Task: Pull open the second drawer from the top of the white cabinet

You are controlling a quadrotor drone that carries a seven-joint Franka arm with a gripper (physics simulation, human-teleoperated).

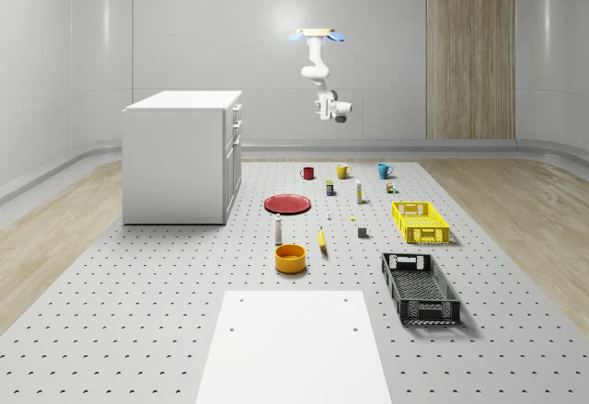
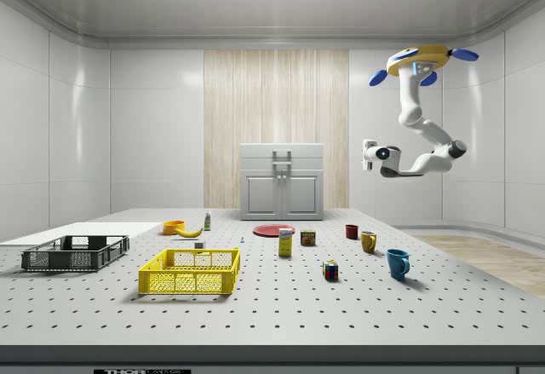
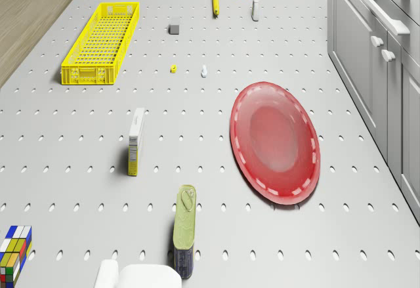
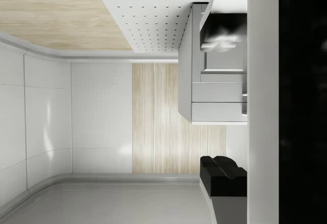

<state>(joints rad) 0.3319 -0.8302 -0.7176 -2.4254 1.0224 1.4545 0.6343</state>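
Hand [image 2: 368, 157] in mid-air, spread wide per the wrist view, aimed at the white cabinet [image 1: 179, 155] front and well apart from it. Level with roughly the cabinet's upper part in the side view. Drone [image 1: 318, 36] hovering high over the counter [image 1: 138, 312] at its far end, right of the cabinet in the whole-scene view, arm [image 2: 421, 131] hanging below it. Second drawer [image 2: 281, 168] from the top flush with the front, shut, handle untouched. Red plate [image 1: 287, 203] flat on the counter near the cabinet's front.
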